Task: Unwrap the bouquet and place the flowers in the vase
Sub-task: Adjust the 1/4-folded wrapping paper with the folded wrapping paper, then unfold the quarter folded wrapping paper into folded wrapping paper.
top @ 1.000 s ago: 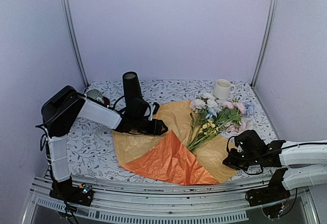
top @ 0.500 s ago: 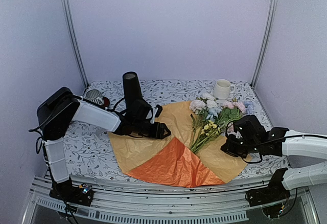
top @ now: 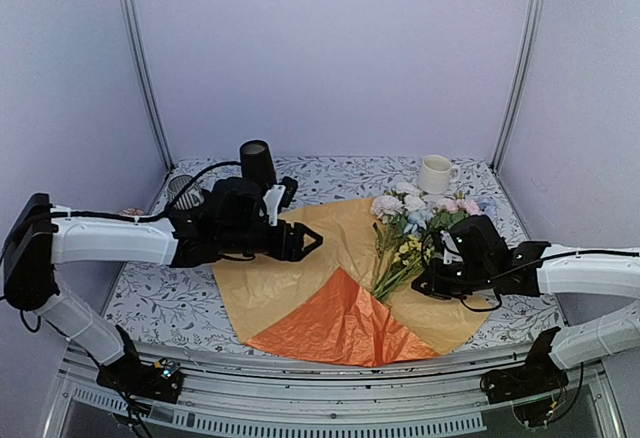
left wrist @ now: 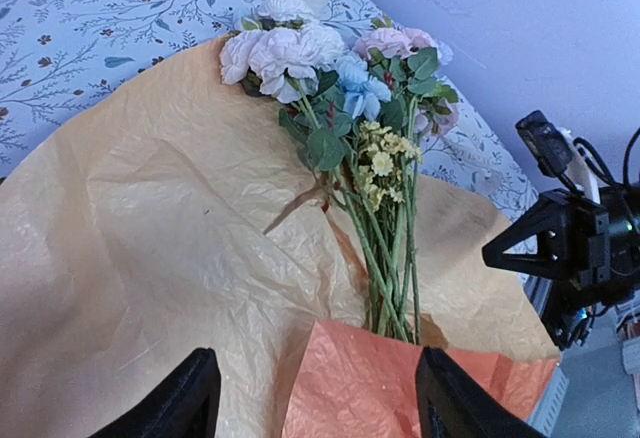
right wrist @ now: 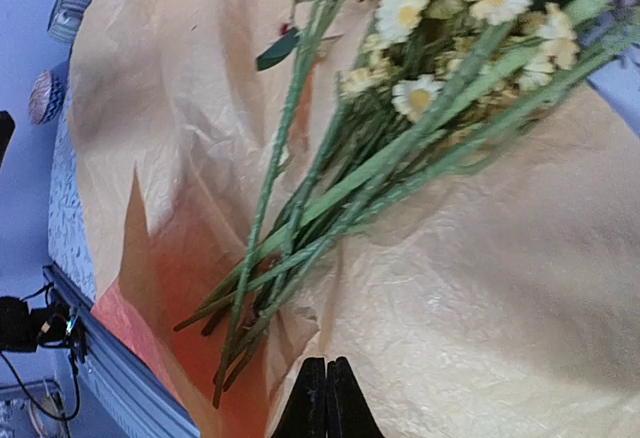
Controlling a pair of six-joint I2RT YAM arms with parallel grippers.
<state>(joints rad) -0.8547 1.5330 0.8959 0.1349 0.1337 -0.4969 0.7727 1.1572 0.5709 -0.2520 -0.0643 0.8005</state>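
Find the flowers (top: 415, 233) flat on the opened paper (top: 300, 293), right of the counter's (top: 170, 288) middle, stem ends toward the near edge, blooms toward the far right corner. Probably favour the right hand (top: 422, 285): pressed together, just right of the stems. Note the left hand (top: 310, 241), spread and empty, well apart leftward, by the vase (top: 257, 161).

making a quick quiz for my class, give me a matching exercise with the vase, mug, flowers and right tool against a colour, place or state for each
Column one:
1 vase
2 mug
3 flowers
4 right tool

Column two:
a shut
b white, back right
c lying on the spread paper
d black, back left

Pairs: 1-d, 2-b, 3-c, 4-a
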